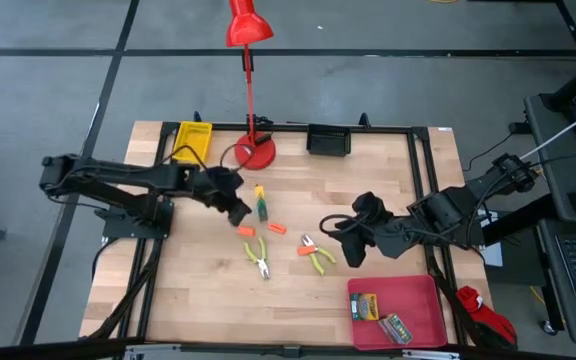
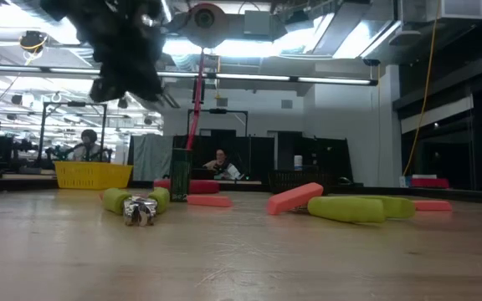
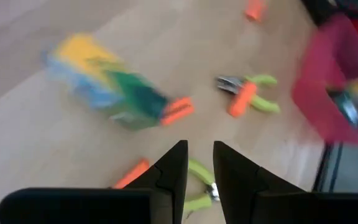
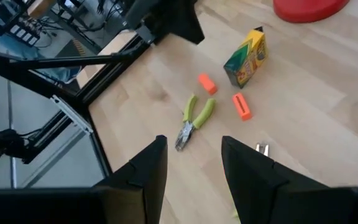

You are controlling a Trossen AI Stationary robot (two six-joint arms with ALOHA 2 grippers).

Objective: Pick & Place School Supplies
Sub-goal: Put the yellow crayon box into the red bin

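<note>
While two printed packs (image 1: pixel 380 315) already lie in the red tray (image 1: pixel 420 295) at the table's (image 1: pixel 198 290) near right corner, the rest of the supplies sit loose on the bare wood in the middle. A third pack (image 4: pixel 246 58), a small box printed green, yellow and white, lies some way in front of the red lamp's base (image 1: pixel 258 152). It looks like light cardboard: stiff enough to pinch across its narrow faces, yet likely to dent under a hard squeeze.

Two small pliers with yellow-green handles lie near the table's centre, one (image 1: pixel 258 257) more to the left, the other (image 1: pixel 316 254) nearer the right arm. They are probably metal at the nose and soft-coated at the handles, so heavier than they look; the handles, close to the pivot, seem the best place to grip, since the nose is thin and slippery.

Three orange pieces lie among them: one (image 1: pixel 245 231) near the left gripper, one (image 1: pixel 276 228) just beside the box, and one (image 1: pixel 307 251) touching or resting on the right-hand pliers. They are short blunt blocks, light and probably a bit rubbery, easy to nudge away, so a grip across the short side suits them.

Over the box and the nearest orange piece the left gripper (image 3: pixel 199 163) hangs, fingers a narrow gap apart, holding nothing. The right gripper (image 4: pixel 194 162) hovers beside the right-hand pliers, fingers well apart and empty.
</note>
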